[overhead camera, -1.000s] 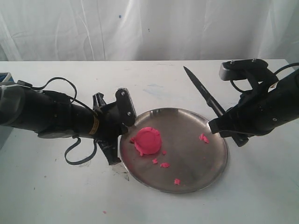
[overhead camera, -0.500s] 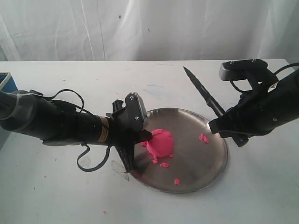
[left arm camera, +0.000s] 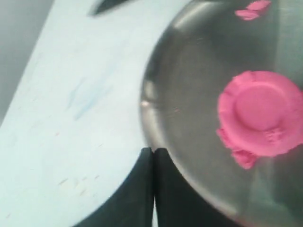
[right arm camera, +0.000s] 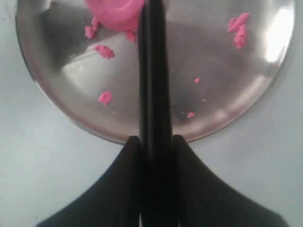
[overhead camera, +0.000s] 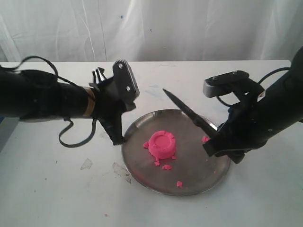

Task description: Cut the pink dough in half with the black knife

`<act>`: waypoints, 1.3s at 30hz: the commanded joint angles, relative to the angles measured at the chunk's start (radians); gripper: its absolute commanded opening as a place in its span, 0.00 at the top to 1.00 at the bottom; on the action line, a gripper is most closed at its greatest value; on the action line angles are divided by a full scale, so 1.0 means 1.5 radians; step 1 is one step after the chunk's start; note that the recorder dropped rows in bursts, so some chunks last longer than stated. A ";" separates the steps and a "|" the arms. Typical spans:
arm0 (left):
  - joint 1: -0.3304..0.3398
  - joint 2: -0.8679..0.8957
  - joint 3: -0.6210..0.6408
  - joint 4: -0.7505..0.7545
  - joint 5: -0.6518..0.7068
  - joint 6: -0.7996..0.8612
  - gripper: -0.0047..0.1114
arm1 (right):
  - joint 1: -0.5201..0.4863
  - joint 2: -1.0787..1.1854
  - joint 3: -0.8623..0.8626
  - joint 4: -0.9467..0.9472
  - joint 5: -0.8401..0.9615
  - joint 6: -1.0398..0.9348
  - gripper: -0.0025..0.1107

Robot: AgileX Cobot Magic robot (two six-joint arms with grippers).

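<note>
The pink dough [overhead camera: 162, 144] [left arm camera: 260, 113] [right arm camera: 116, 12] is one round puck with a ridged top. It sits near the middle of the steel plate [overhead camera: 196, 170] [left arm camera: 189, 71] [right arm camera: 227, 71]. My right gripper [overhead camera: 211, 136] [right arm camera: 155, 138] is shut on the handle of the black knife [overhead camera: 185, 109] [right arm camera: 152, 71]. The blade slants up and away over the plate, to the right of the dough and not touching it. My left gripper [overhead camera: 118, 139] [left arm camera: 154, 150] is shut on nothing. It hangs just outside the plate's left rim, apart from the dough.
Small pink crumbs [overhead camera: 166, 166] [right arm camera: 104, 97] lie scattered on the plate, with a larger bit [overhead camera: 205, 139] near its right side. Two pale scraps [overhead camera: 86, 164] lie on the white table left of the plate. A white curtain hangs behind.
My left gripper nudged the dough toward the plate's middle, then pulled back and up to the left rim. My right arm carried the knife leftward over the plate.
</note>
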 commanded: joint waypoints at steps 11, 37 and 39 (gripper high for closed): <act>0.002 -0.076 0.069 0.059 -0.073 -0.504 0.96 | 0.071 0.123 -0.040 -0.037 -0.016 -0.010 0.98; -0.004 0.033 -0.083 0.093 0.027 -0.390 0.96 | 0.152 0.141 -0.041 -0.338 -0.091 0.156 0.98; -0.002 0.046 -0.083 0.088 0.047 -0.339 0.96 | 0.152 0.141 -0.041 -0.338 -0.093 0.156 0.98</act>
